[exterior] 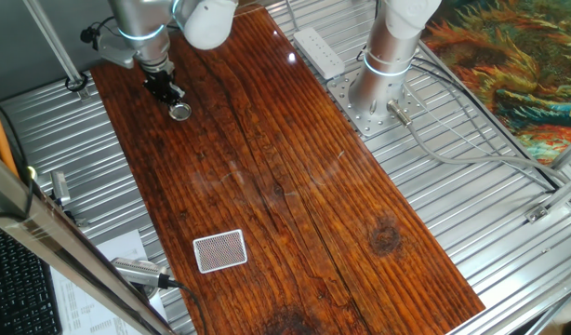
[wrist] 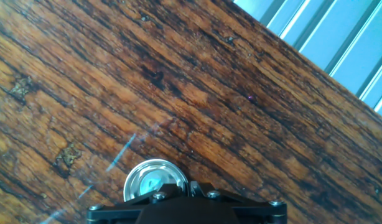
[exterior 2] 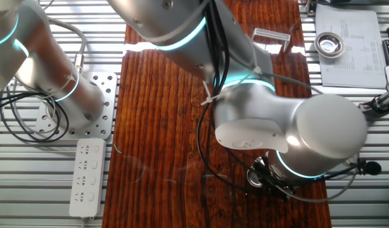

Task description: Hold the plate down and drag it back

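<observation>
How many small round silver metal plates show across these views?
2. One small round silver metal plate lies on the wooden board under the hand; a second similar disc sits on the paper sheet off the board. The arm may hide others.

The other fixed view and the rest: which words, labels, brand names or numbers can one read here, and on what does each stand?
None can be read.
Paper sheet: lines of print, too small to read.
Robot arm: faint grey marking, blurred.
Power strip: no readable label.
Card: only a red pattern.
Plate: no text.
</observation>
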You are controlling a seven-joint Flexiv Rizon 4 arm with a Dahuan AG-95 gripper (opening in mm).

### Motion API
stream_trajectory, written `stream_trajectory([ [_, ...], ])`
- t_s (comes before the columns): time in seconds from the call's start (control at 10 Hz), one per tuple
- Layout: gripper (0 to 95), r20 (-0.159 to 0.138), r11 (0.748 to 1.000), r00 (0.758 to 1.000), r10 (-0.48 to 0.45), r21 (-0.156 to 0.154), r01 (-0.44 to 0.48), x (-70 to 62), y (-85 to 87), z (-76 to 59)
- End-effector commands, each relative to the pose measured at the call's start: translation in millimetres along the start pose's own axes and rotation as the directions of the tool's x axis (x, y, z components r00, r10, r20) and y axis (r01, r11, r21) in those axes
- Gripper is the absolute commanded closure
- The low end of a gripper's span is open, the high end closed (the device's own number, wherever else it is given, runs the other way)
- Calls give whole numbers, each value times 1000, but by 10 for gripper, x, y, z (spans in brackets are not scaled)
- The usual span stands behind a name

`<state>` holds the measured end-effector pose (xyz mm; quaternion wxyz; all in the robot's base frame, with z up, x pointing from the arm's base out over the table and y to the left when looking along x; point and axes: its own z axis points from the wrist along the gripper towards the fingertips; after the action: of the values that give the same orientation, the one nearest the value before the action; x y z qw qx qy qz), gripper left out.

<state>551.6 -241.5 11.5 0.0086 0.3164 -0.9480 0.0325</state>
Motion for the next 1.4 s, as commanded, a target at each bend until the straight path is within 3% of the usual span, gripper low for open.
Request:
stream_trajectory([
  [0.1,950,9,1000,1000,6,-24,-6,8,-5,8],
  [0.4,950,-2,1000,1000,-9,2,9,19,-17,14],
  [0.6,950,1,1000,1000,-8,-12,8,33,-25,15],
  [0.9,950,-1,1000,1000,-13,3,13,34,-27,17],
  [1.4,950,-3,1000,1000,-14,3,14,46,-36,21],
])
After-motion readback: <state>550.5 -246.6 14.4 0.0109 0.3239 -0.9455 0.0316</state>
